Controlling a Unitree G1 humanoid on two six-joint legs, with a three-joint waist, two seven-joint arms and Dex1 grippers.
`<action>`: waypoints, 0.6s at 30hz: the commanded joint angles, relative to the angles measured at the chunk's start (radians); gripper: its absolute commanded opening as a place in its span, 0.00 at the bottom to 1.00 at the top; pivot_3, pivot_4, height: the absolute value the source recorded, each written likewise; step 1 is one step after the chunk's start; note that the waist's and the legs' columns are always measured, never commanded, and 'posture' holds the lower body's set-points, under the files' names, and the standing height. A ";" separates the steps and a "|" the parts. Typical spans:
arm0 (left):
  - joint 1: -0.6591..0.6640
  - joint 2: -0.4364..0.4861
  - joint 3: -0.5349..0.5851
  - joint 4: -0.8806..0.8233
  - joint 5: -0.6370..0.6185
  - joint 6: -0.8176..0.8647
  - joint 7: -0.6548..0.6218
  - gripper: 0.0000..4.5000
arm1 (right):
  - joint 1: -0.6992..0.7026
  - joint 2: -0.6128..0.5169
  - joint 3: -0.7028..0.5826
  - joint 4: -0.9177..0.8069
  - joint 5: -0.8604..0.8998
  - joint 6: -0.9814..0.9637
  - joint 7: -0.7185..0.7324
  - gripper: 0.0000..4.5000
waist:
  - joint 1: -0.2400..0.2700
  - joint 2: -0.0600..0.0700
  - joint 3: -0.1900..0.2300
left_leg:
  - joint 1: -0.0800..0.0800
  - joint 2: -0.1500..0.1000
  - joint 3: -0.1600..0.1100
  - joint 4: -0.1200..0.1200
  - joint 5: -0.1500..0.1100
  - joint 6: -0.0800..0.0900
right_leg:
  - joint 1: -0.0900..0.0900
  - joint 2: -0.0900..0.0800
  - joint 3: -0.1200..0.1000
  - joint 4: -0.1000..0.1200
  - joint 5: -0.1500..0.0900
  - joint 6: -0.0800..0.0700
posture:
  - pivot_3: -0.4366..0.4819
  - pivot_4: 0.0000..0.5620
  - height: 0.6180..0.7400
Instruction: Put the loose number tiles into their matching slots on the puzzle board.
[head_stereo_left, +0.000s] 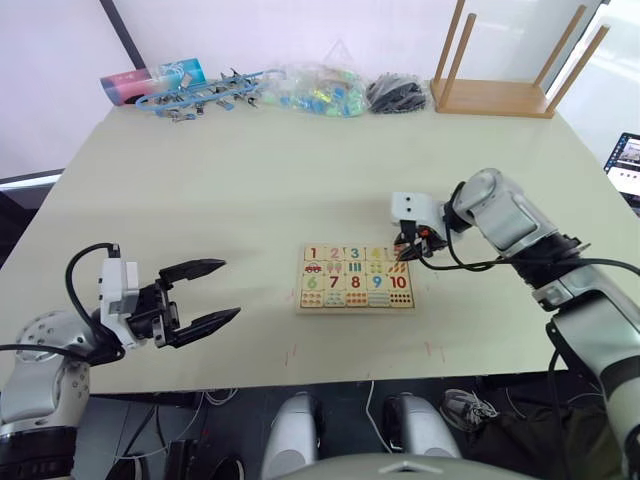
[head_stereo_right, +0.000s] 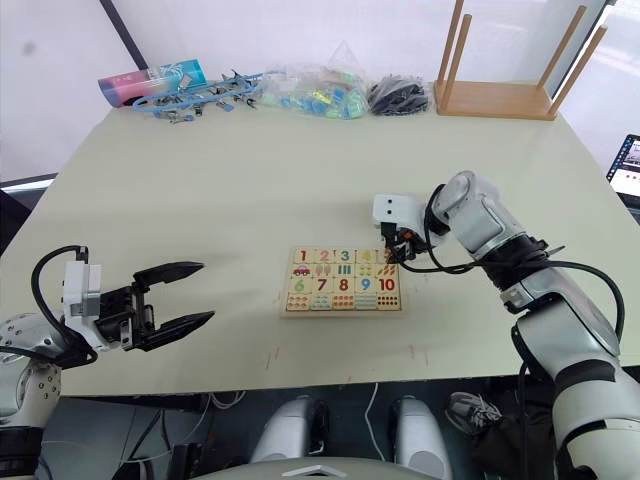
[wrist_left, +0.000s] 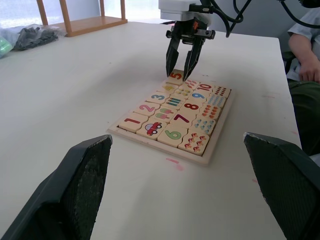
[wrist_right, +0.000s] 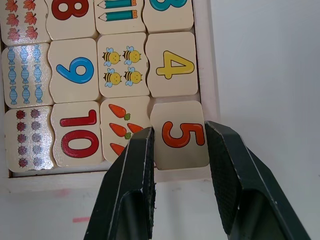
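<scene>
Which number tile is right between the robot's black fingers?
The orange 5 tile, at the board's corner. The right gripper straddles it with fingers closed on it; the yellow 4 beside it sits clear.

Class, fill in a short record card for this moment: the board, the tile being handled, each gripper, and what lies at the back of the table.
Board: flat pale-wood puzzle board, four rows of five tiles, on the pale table.
Tile handled: pale-wood tile with orange 5, in the corner slot beside the yellow 4 tile.
Right gripper: fingers straddling the 5 tile, closed against it.
Left gripper: open, off to the board's left.
Back edge: overturned wooden stool, bags of small items.
</scene>
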 joint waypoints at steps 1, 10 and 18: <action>-0.003 0.007 0.035 -0.031 -0.011 -0.003 0.001 1.00 | -0.019 0.000 -0.024 -0.017 -0.002 -0.008 0.013 0.21 | 0.000 0.000 0.000 | 0.000 0.000 0.000 0.000 0.000 0.000 | 0.000 0.000 0.000 0.000 0.000 0.000 | 0.48 0.27 0.99; 0.001 0.004 0.034 -0.036 -0.012 -0.002 0.003 1.00 | -0.013 0.005 -0.024 -0.021 -0.005 -0.013 0.015 0.21 | 0.000 0.000 0.000 | 0.000 0.000 0.000 0.000 0.000 0.000 | 0.000 0.000 0.000 0.000 0.000 0.000 | 0.48 0.27 0.99; -0.003 0.002 0.029 -0.032 -0.010 -0.004 0.002 1.00 | -0.013 0.003 -0.023 -0.020 -0.008 -0.017 0.022 0.21 | 0.000 0.000 0.000 | 0.000 0.000 0.000 0.000 0.000 0.000 | 0.000 0.000 0.000 0.000 0.000 0.000 | 0.48 0.27 0.99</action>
